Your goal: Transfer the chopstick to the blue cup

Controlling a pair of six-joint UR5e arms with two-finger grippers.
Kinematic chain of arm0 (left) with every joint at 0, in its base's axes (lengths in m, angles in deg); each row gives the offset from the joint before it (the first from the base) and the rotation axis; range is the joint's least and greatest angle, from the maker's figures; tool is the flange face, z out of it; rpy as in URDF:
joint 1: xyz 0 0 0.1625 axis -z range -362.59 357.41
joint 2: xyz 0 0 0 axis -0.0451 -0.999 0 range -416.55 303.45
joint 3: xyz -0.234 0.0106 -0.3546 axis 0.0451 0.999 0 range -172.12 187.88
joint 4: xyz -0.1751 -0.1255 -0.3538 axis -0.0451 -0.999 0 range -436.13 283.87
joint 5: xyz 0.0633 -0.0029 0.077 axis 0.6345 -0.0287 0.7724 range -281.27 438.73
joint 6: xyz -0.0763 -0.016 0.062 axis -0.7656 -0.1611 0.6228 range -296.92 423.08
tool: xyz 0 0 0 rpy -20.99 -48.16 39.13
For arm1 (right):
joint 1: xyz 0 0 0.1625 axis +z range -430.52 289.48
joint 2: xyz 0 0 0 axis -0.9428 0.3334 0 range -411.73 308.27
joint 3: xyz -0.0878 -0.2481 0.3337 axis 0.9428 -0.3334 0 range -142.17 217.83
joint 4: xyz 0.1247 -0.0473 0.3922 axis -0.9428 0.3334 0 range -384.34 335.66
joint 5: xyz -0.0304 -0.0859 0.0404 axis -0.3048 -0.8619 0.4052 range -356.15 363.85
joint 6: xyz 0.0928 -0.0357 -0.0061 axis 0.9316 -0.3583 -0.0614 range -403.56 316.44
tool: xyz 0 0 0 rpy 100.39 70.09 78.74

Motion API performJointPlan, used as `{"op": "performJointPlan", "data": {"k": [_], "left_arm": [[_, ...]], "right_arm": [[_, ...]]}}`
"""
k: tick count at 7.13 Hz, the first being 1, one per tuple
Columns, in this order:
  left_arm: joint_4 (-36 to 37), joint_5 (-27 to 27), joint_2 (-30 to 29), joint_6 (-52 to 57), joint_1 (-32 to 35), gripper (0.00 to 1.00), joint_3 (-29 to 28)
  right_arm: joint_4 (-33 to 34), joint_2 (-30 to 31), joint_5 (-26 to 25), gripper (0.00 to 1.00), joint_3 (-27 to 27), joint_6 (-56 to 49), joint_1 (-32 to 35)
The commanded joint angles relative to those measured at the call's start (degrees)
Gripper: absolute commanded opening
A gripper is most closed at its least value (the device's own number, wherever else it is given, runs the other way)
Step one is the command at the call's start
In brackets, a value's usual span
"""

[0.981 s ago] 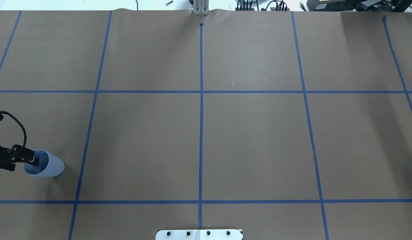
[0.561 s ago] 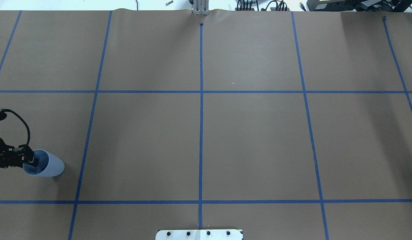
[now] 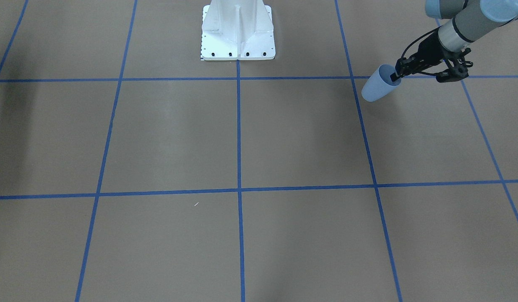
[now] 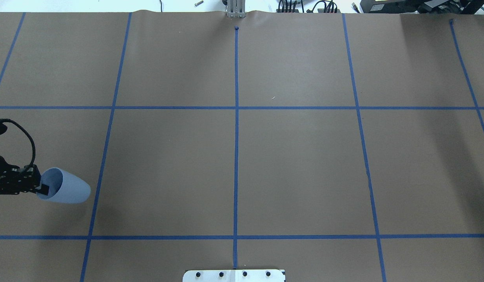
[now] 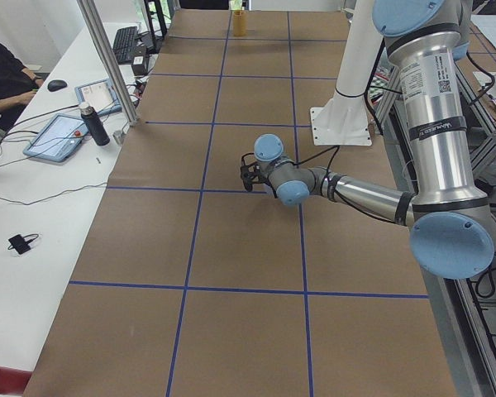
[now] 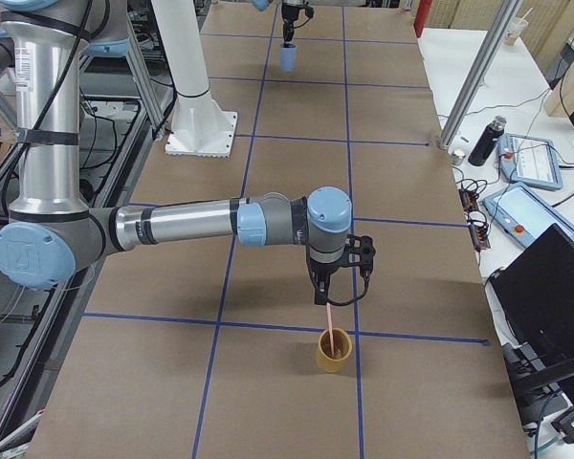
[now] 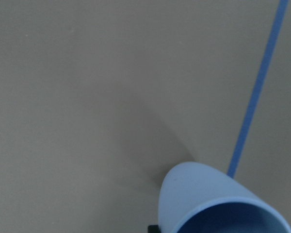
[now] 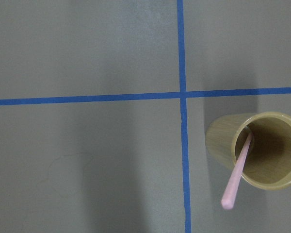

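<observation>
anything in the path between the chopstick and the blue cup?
Nothing visible. The chopstick stands in the tan cup under the right gripper. The blue cup is held tilted by the left gripper at the table's other end. Only tape lines lie between; the robot's pedestal sits off that line.

One camera hangs behind the robot and looks forward and down over the brown paper-covered table (image 4: 296,164) and its blue tape lines (image 4: 236,156). Another faces it from across, steeply down, with the white metal base pedestal (image 3: 238,31) at the top. Both catch the pale blue plastic cup (image 4: 69,190) on opposite sides of their pictures. Two end cameras look along the table toward each other. The wrist cameras sit close. The left is almost on that cup. The right is above a tan cylindrical cup (image 8: 262,145) holding a pink chopstick (image 8: 237,177), which the left-end view seems to show too, tiny and far.
</observation>
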Motion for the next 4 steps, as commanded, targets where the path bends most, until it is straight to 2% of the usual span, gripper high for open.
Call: {"op": "performJointPlan", "data": {"k": [1, 3, 4], "left_arm": [[10.1, -0.4, -10.8, -1.0, 0.7, 0.00, -0.7], [29.6, 1.9, -28.4, -0.9, 0.7, 0.00, -2.0], [39.6, 3.1, -39.8, -0.9, 0.7, 0.00, -6.6]], "right_arm": [[-0.5, 0.7, 0.1, 1.00, 0.4, 0.0, 0.0], [-0.7, 0.6, -0.4, 1.00, 0.4, -0.2, 0.0], [-0.7, 0.6, -0.5, 1.00, 0.4, -0.6, 0.0]]}}
